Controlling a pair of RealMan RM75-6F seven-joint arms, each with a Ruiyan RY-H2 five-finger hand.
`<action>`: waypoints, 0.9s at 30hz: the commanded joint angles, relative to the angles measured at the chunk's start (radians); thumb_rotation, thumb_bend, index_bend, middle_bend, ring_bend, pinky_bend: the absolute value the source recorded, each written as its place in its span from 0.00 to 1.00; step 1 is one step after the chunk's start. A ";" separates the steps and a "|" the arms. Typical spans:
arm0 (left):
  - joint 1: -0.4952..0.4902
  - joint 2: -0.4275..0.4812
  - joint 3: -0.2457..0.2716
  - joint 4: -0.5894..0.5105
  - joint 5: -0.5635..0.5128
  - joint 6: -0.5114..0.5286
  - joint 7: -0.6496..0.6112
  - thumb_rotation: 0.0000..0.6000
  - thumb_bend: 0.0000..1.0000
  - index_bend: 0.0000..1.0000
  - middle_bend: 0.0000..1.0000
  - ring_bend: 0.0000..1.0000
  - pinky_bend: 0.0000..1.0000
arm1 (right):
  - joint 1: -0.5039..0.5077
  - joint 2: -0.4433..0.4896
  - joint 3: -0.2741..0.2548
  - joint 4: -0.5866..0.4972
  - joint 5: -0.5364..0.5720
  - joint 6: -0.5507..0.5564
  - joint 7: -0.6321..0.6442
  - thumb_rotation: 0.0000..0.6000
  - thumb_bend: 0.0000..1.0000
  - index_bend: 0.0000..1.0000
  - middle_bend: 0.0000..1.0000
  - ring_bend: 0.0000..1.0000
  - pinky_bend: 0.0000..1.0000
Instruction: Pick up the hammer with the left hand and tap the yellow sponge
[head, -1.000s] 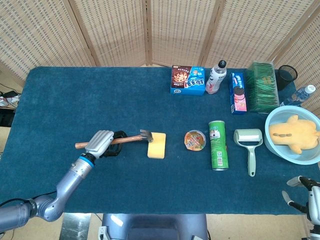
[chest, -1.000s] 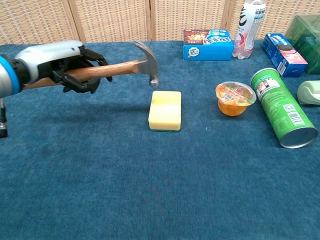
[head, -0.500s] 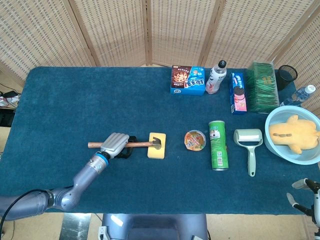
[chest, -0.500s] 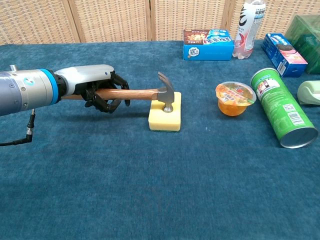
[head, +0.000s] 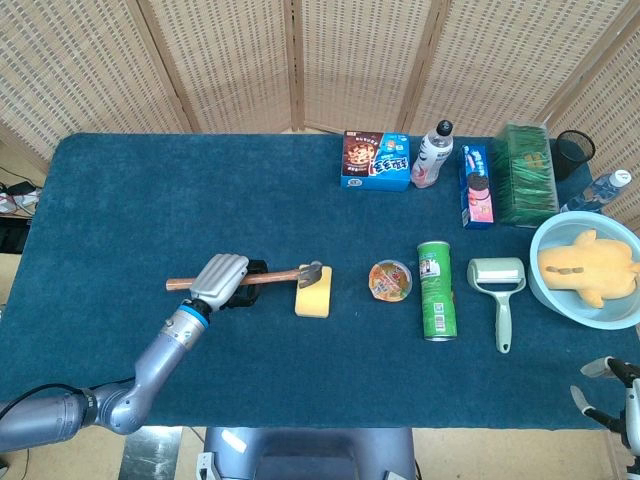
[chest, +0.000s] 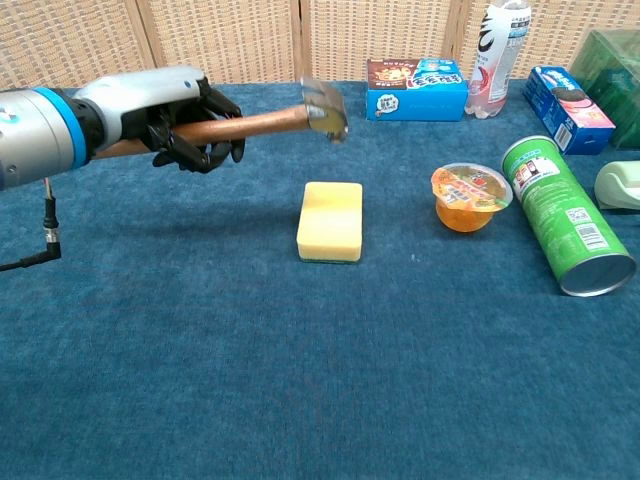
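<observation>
Hammer (chest: 262, 121) gripped by left hand (chest: 178, 122) above yellow sponge (chest: 331, 220).

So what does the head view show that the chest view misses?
Only the head view shows the bowl with its yellow toy, the lint roller's handle, a black cup and the right hand. Only the chest view shows the hammer lifted clear above the sponge. Both show the left hand gripping the hammer, the jelly cup and the green can.
</observation>
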 joint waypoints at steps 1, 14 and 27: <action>0.024 0.034 -0.009 -0.030 0.001 -0.015 -0.060 1.00 0.75 0.59 0.70 0.71 0.80 | -0.001 0.002 0.000 -0.003 -0.002 0.002 -0.004 1.00 0.28 0.49 0.52 0.46 0.39; -0.016 0.102 -0.036 0.017 -0.154 -0.295 -0.250 1.00 0.75 0.59 0.70 0.71 0.80 | -0.003 0.005 -0.001 -0.013 -0.009 0.006 -0.011 1.00 0.28 0.49 0.52 0.46 0.39; -0.147 0.174 -0.002 0.074 -0.310 -0.510 -0.299 1.00 0.75 0.59 0.70 0.71 0.81 | -0.003 0.000 -0.001 -0.004 -0.011 0.003 0.000 1.00 0.28 0.49 0.52 0.46 0.39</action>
